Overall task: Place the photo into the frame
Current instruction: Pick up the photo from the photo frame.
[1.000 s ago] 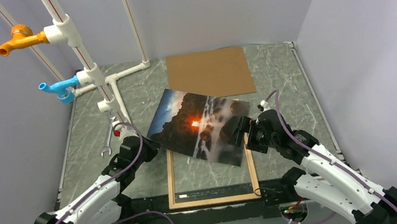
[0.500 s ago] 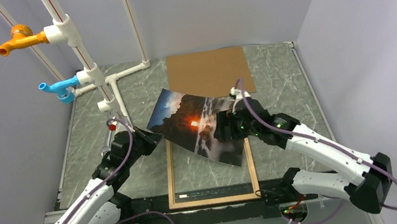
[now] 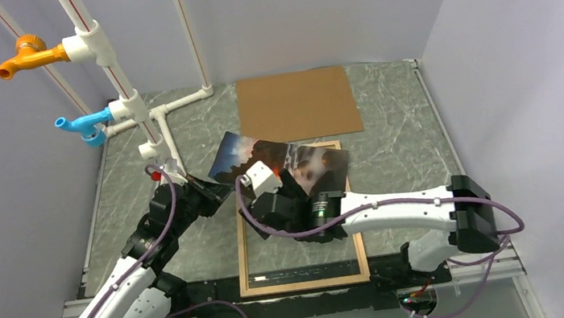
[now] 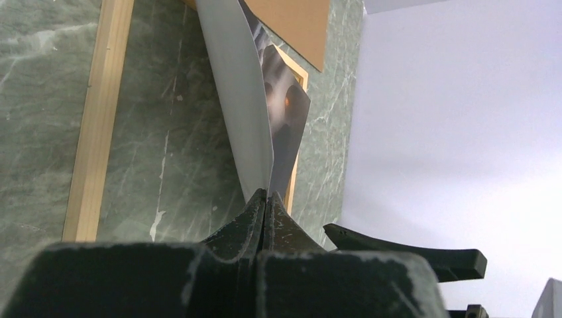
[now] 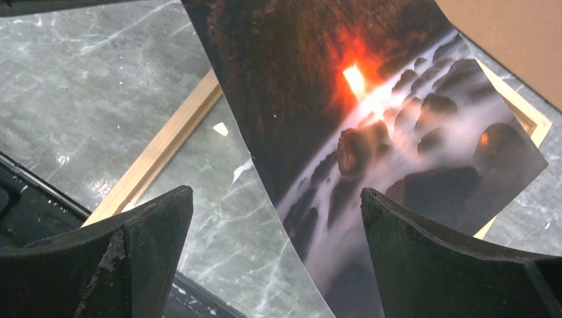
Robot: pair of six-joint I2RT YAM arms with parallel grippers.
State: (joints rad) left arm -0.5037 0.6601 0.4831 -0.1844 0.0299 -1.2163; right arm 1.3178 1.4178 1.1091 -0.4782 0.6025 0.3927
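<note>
Left fingers (image 4: 246,222) pinch photo (image 5: 311,99) edge; right fingers (image 5: 152,225) wide, empty. Risk: bowed photo creases or lands skewed across frame (image 5: 173,140) rail.

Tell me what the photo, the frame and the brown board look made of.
Seemingly the photo is thin glossy paper: it bends, shows sheen, and has a plain pale back. Likely bare light wood for the frame: pale strips with faint grain. Probably matte cardboard or fibreboard for the brown board: flat, no shine.
</note>
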